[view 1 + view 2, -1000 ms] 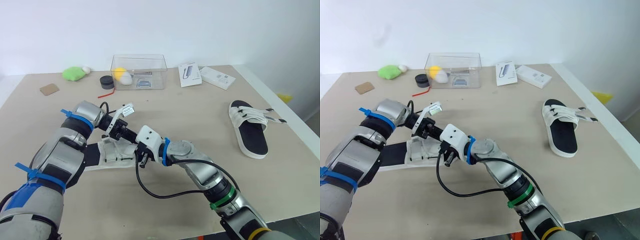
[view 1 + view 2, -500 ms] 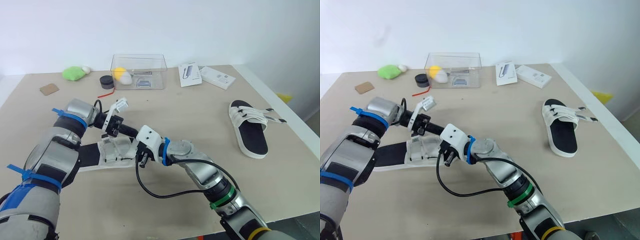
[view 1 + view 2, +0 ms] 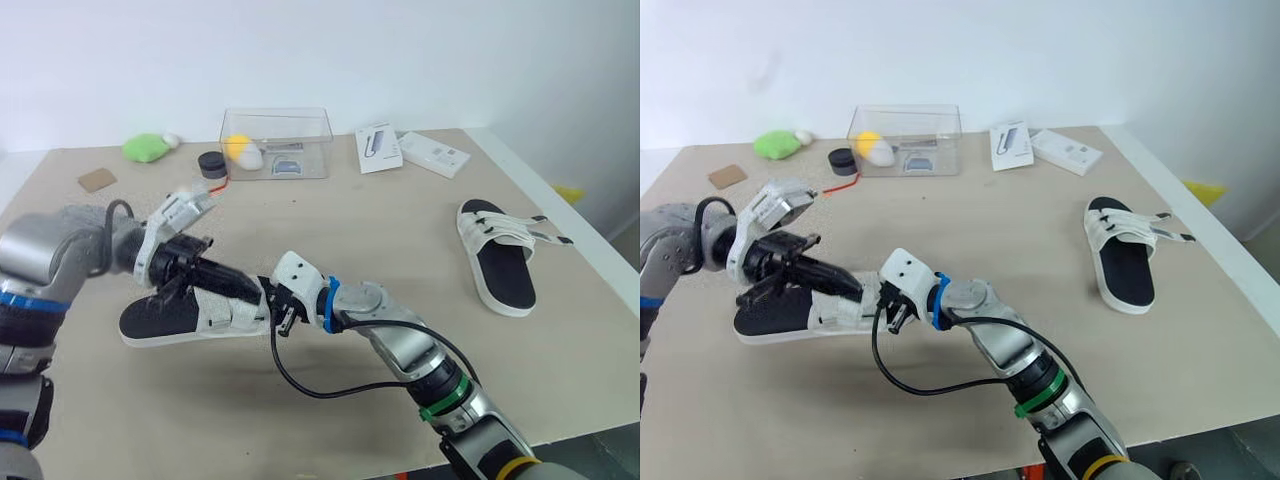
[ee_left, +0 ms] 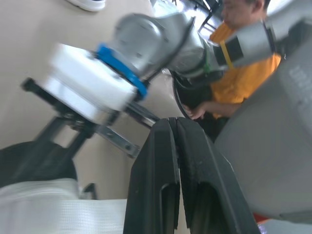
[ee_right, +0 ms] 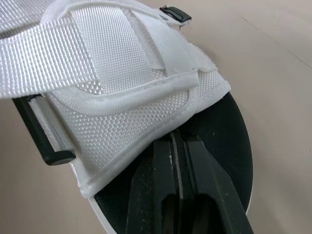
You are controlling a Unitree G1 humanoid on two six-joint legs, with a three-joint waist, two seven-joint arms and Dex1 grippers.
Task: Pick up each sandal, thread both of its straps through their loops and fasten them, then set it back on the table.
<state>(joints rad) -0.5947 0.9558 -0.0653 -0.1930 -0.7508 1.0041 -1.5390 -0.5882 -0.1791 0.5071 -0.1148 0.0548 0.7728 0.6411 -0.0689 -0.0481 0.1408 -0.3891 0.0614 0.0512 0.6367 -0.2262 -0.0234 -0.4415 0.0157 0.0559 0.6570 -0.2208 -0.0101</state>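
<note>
- The near sandal (image 3: pixel 200 322) lies flat on the desk (image 3: pixel 350 230), left of centre, heel end toward the robot's left. It has a black footbed, a white sole edge and a white woven upper.
- In the right wrist view, flat webbing straps (image 5: pixel 73 53) cross a piped fabric panel, and a black rectangular loop (image 5: pixel 46 141) sits at the side.
- The left hand (image 4: pixel 174 122) has its fingers pressed together, lying over the strapped part.
- The right hand (image 5: pixel 178 141) is closed at the upper's hem; I cannot tell whether it pinches fabric.
- The second sandal (image 3: pixel 497 258) rests well apart on the desk's right side, with its strap ends loose.
</note>
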